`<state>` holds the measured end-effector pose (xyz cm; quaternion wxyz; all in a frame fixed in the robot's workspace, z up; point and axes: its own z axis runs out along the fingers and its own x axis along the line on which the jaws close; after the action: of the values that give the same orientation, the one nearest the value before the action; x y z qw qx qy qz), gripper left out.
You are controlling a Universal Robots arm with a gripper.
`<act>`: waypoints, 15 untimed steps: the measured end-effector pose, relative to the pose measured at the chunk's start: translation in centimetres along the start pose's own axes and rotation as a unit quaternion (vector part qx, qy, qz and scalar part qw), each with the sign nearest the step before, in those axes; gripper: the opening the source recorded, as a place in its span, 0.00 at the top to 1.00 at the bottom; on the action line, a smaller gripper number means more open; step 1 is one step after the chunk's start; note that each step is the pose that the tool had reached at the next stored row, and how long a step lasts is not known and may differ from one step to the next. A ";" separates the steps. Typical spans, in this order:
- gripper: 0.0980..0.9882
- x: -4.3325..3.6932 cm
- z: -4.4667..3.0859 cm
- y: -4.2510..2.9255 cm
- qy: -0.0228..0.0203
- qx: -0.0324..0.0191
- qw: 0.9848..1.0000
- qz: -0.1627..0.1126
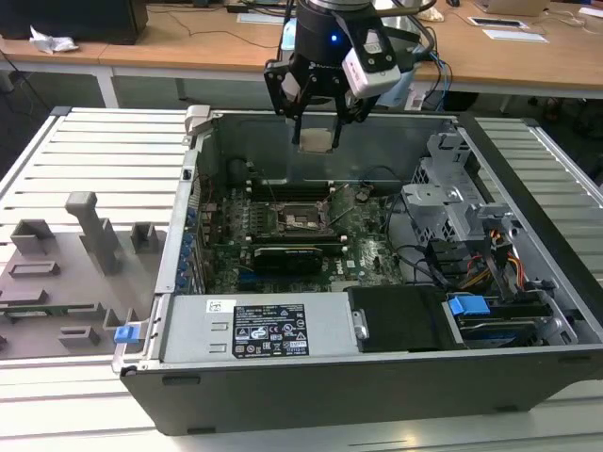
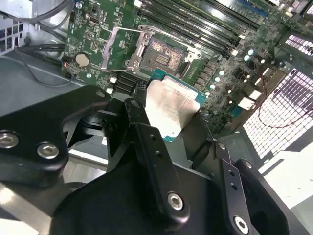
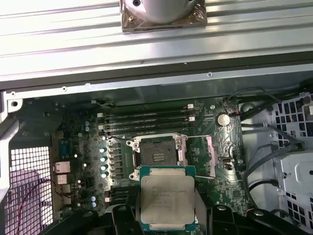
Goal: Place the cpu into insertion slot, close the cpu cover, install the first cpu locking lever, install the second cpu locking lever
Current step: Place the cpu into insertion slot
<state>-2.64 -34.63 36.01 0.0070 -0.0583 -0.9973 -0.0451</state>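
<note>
My gripper (image 1: pixel 316 139) hangs over the open computer case, shut on the cpu (image 1: pixel 315 142), a flat square chip with a silver top. In both wrist views the cpu (image 3: pixel 167 198) (image 2: pixel 171 105) sits between the black fingers (image 2: pixel 139 122), well above the green motherboard (image 1: pixel 367 250). Below it, the insertion slot (image 1: pixel 303 219) (image 3: pixel 156 156) (image 2: pixel 166 54) shows its dark pin field uncovered. The cpu cover (image 3: pixel 213 156) (image 2: pixel 122 46), a silvery frame plate, is swung open beside the socket. The chip hovers slightly off to one side of the socket, not touching it.
Tall case walls (image 1: pixel 193 179) ring the board. A black graphics card (image 1: pixel 292 256) and the grey power supply (image 1: pixel 264 330) lie nearer the camera than the socket. A drive cage with cables (image 1: pixel 462 235) is at the exterior view's right. Memory slots (image 3: pixel 146 120) run beside the socket. Grey fixtures (image 1: pixel 66 254) stand on the table.
</note>
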 end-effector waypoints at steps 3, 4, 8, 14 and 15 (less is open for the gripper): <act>0.51 0.00 0.00 0.00 -0.002 0.000 1.000 0.018; 0.51 0.00 0.00 0.00 -0.003 -0.001 1.000 0.030; 0.51 0.00 0.00 0.00 -0.005 -0.001 0.998 0.059; 0.51 0.00 0.00 0.00 -0.008 -0.002 0.996 0.089; 0.51 0.00 0.00 0.00 -0.008 -0.002 0.996 0.094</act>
<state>-2.64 -34.63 36.01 0.0027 -0.1524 -0.9873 -0.0454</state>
